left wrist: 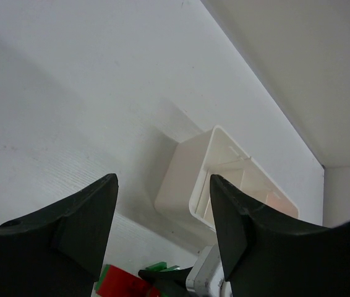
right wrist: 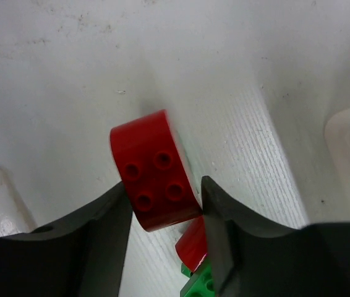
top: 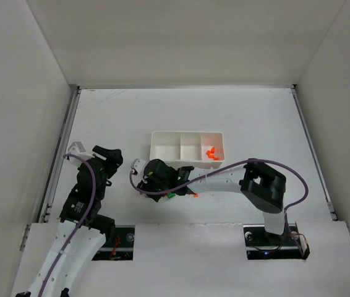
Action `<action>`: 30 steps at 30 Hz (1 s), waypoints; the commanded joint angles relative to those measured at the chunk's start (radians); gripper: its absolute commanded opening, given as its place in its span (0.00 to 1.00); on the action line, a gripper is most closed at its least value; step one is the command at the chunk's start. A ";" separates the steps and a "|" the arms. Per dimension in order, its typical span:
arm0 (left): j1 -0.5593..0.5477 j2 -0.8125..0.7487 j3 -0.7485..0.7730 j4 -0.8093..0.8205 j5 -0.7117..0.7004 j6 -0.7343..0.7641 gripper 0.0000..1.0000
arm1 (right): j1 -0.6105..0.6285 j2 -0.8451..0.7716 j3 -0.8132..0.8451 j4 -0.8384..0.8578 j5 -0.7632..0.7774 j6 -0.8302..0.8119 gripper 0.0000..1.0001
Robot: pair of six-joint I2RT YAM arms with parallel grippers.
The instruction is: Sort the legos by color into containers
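Right gripper (top: 153, 176), seen from the top camera, sits low over the table (top: 237, 117), just near-left of the white tray (top: 164, 150). Its black body covers whatever is under it, so I cannot read the jaws from up here. A green speck (top: 170, 195) and an orange speck (top: 195, 196) poke out beside the forearm, too small for me to make out their shape. Orange pieces (top: 211, 153) lie in the tray's right compartment. My left gripper (top: 108, 158) hangs off to the left, apart from the tray.

On the left wrist camera, the two dark fingers (left wrist: 82, 216) stand spread, gripping nothing. Through the gap I see the tray's end wall and part of its inside. At the bottom edge a red shape (left wrist: 122, 283) and a green sliver (left wrist: 156, 267) are cut off beside the tip of the other arm.

On the right wrist camera, the jaws press against both sides of a red brick (right wrist: 153, 173). It is tilted, with four round marks facing the lens. I cannot tell whether it is clear of the table. Below it a second red brick (right wrist: 193, 244) is mostly hidden by the right finger, and a green brick (right wrist: 200, 286) is cropped by the frame. A blurred corner of the tray shows at the right edge.
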 commanded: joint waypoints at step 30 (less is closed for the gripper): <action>-0.104 -0.164 -0.191 0.483 0.449 -0.180 0.55 | -0.152 -0.582 -0.364 0.442 0.113 0.733 0.19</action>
